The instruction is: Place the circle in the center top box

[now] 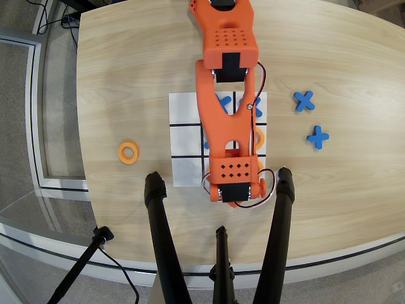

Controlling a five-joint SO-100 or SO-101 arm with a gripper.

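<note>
From above, the orange arm (pixel 229 126) stretches down over the white three-by-three board (pixel 186 136), its wrist block sitting over the bottom edge of the grid, so the claw itself is hidden underneath and I cannot tell whether it is spread, pinched together or carrying anything. The only orange ring (pixel 129 152) fully in the open lies flat on the wooden table (pixel 126 69), well apart from the board, off to the left in this view. Another orange ring (pixel 259 138) peeks out at the arm's right side in the middle row. Blue crosses show on the board beside the arm (pixel 223 101), and two spare crosses (pixel 304 101) rest off to the right. The bottom middle cell, seemingly the target, is covered by the wrist.
</note>
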